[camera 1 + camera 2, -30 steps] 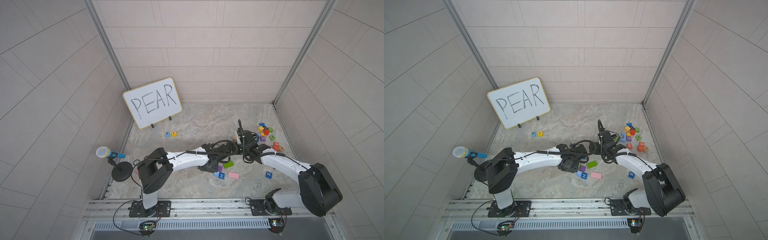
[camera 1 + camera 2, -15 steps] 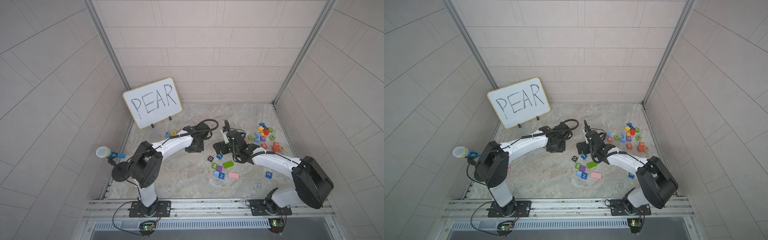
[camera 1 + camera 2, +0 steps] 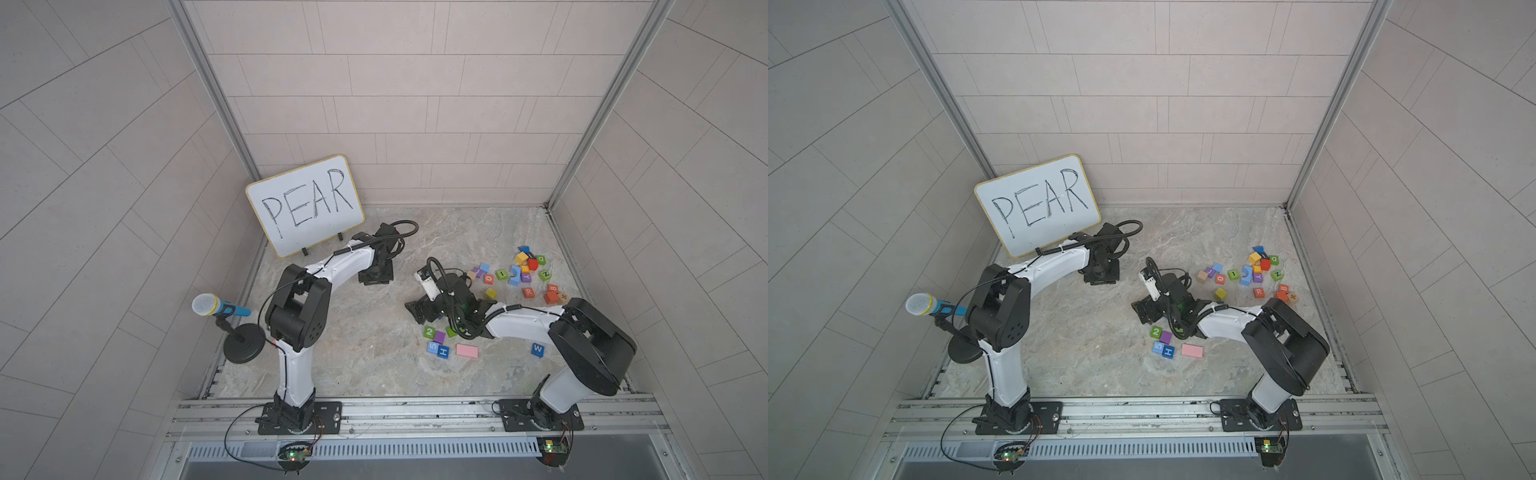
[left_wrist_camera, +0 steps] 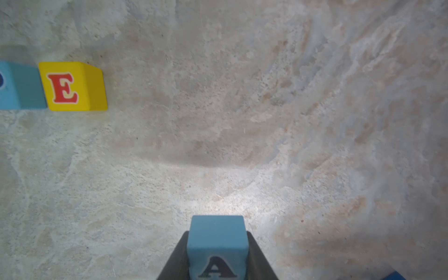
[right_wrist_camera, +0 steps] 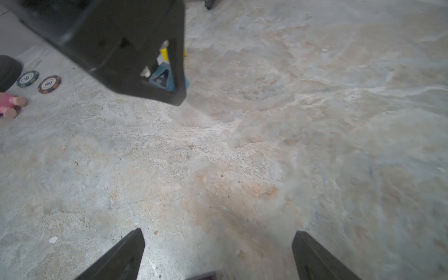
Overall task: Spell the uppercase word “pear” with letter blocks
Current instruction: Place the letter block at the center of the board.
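The whiteboard [image 3: 305, 205] reads "PEAR" in hand-drawn capitals. Just in front of its feet, the left gripper [image 4: 217, 236] is clamped on the light blue A block [image 4: 218, 266], a cube whose black A stands upright toward the wrist camera. Near it on the surface [image 4: 242, 121] lies the yellow E block [image 4: 70, 86], red E facing up, a small gap from the light blue P block [image 4: 21, 84] in one row. The orange-red R block [image 3: 528, 292] lies well apart from the whiteboard among loose blocks, with its R facing up. The right gripper [image 5: 218, 231] is spread wide and empty.
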`<state>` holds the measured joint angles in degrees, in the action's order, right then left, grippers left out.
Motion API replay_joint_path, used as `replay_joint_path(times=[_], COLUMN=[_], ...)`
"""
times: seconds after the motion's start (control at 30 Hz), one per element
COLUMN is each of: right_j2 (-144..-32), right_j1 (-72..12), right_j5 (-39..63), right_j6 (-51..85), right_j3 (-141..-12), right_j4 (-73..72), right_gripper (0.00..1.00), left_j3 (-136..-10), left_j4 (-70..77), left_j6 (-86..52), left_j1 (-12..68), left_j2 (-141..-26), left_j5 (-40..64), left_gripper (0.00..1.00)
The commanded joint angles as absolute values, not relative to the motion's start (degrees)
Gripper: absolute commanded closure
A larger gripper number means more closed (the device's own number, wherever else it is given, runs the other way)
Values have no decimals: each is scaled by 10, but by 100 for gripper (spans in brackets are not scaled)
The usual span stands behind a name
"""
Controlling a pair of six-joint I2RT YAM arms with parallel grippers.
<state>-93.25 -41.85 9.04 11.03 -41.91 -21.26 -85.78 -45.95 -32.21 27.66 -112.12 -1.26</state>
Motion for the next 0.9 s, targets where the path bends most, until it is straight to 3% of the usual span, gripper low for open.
replay_joint_path(times=[0.0, 0.87], right_j2=[-950, -977], right_j1=[-431, -439], right_j5=[100, 98], right_j6=[75, 69], right_j3=[-456, -454], right_j4=[-239, -267], right_gripper=[0, 0], left_j3=[-884, -980], left_j4=[-477, -480], left_j6=[-301, -251], left_j1=[260, 196], left_j2=[-1144, -1247], left_j5=[-10, -37], left_gripper=[77, 80])
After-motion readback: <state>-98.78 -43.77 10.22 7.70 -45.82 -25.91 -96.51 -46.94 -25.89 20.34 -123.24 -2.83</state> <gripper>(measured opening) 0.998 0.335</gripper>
